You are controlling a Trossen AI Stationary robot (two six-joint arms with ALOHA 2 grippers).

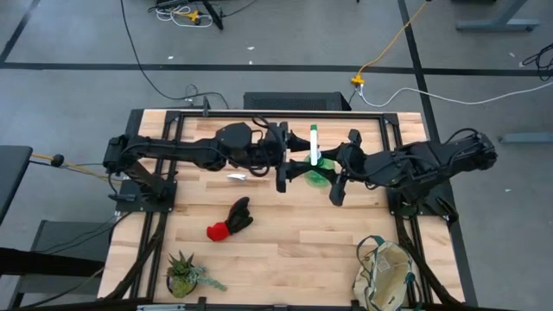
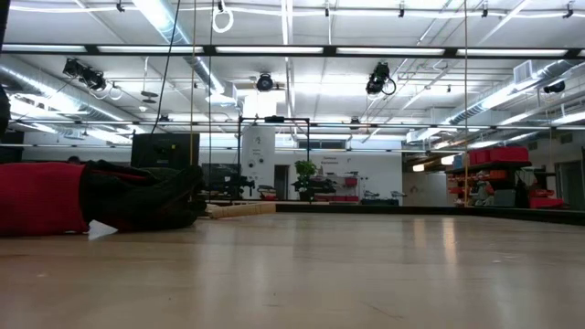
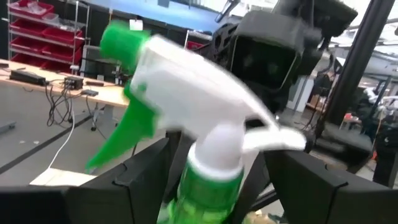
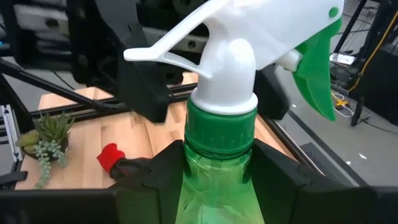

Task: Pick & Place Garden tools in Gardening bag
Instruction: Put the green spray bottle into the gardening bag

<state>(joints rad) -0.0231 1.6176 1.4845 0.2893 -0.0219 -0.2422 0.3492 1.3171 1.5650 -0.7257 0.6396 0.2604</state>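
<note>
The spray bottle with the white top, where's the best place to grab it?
Around the green neck, just under the white spray head, coming in from the side. The spray bottle stands upright, and the neck is narrow and round, so fingers fit on both sides while the wider head above should stop it slipping down. Both grippers are already beside it.

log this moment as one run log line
phase: handover mid-air | object: green spray bottle | right end effector: gripping bottle | left end effector: around bottle | gardening bag: near-right corner
</note>
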